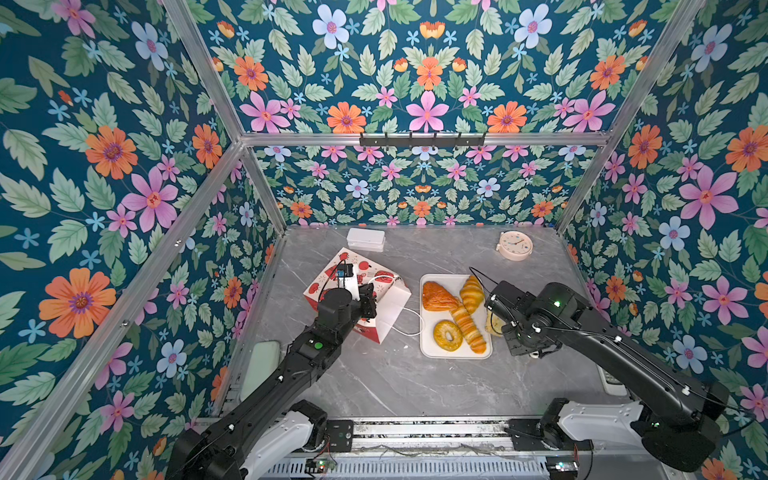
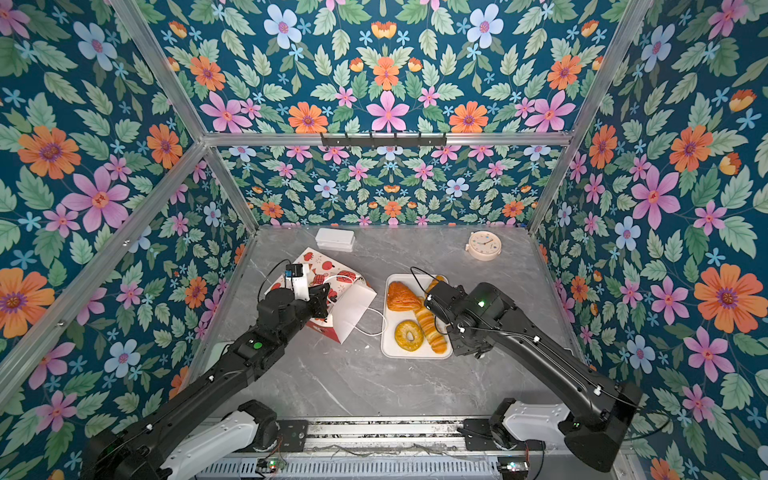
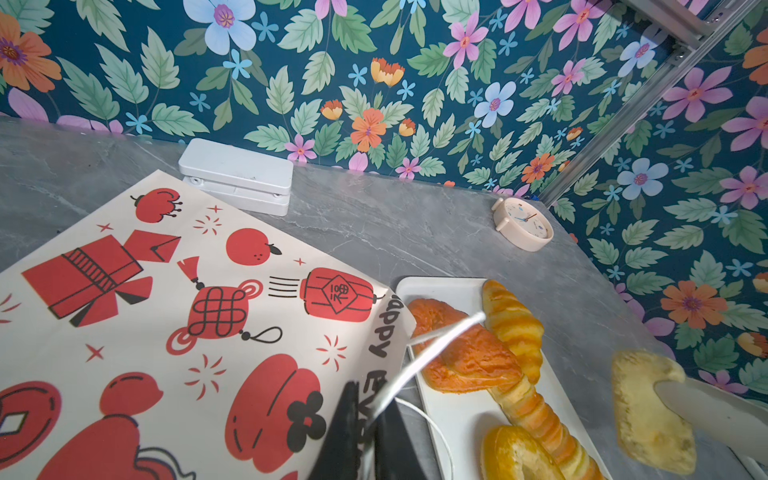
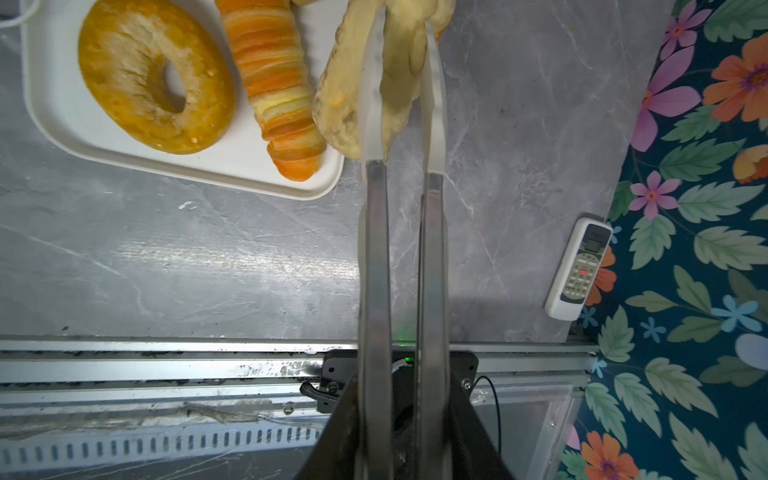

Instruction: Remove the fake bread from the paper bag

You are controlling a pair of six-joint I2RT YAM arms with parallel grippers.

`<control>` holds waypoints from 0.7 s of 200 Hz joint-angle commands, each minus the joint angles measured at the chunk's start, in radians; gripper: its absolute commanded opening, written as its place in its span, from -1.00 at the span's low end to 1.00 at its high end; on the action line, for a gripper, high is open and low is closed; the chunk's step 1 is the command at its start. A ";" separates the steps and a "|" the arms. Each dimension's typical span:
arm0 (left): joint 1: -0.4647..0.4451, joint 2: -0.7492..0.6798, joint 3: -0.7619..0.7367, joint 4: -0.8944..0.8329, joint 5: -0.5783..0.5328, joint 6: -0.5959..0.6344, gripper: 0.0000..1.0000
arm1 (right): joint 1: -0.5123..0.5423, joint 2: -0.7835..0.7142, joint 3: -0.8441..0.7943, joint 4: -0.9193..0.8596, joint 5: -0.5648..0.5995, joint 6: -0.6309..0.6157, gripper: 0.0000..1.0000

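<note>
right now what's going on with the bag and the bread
The left hand grips the paper bag, which is tipped over, by a cord handle. The right hand holds a pale pastry at the white tray's edge. Four fake bread pieces already lie on that tray.

White box [image 1: 365, 240], clock [image 1: 515, 245], remote [image 4: 579, 268] and tray [image 1: 427, 347] sit on grey table [image 1: 395, 382].

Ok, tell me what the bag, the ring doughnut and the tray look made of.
Paper bag: matte printed paper, by its creases and folds. Ring doughnut: probably foam or soft plastic, slightly glossy, with a pitted, spongy surface. Tray: likely smooth white moulded plastic, judging by its rounded rim.
</note>
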 commanded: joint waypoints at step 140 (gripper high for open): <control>0.010 -0.072 -0.040 0.040 0.002 0.004 -0.78 | 0.071 0.290 0.149 -0.050 0.105 -0.094 -0.44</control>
